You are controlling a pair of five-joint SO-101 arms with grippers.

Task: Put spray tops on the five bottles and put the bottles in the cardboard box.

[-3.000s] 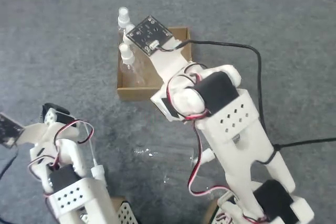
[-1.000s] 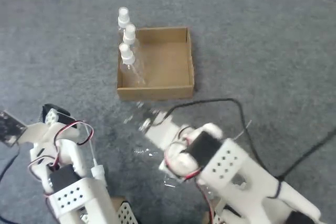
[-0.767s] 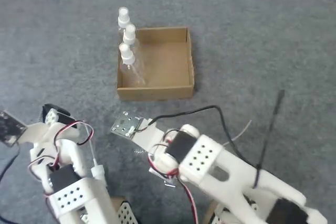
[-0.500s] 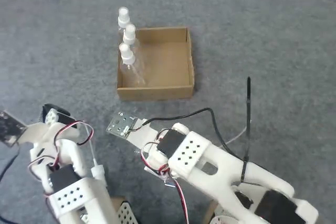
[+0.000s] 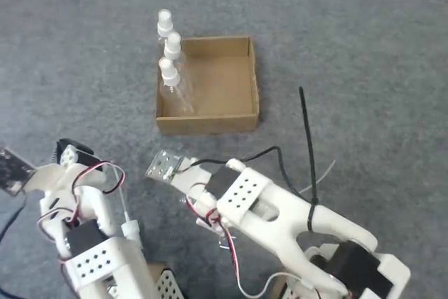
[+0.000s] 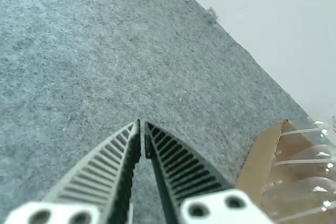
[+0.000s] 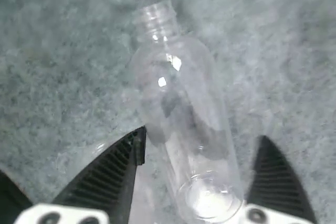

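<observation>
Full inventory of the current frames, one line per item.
carpet: one, grey, covering the table
cardboard box: one, brown, far middle of the carpet
capped bottles: three, clear with white spray tops, upright along the box wall on the left arm's side
uncapped bottles: two, clear, lying on the carpet
cable: one, black, arching off the right arm
left gripper: one, black fingers, shut over bare carpet
right gripper: one, black fingers, open, straddling an uncapped bottle

Even, soft light — faint shadows, glints on the bottles (image 7: 184, 119).
</observation>
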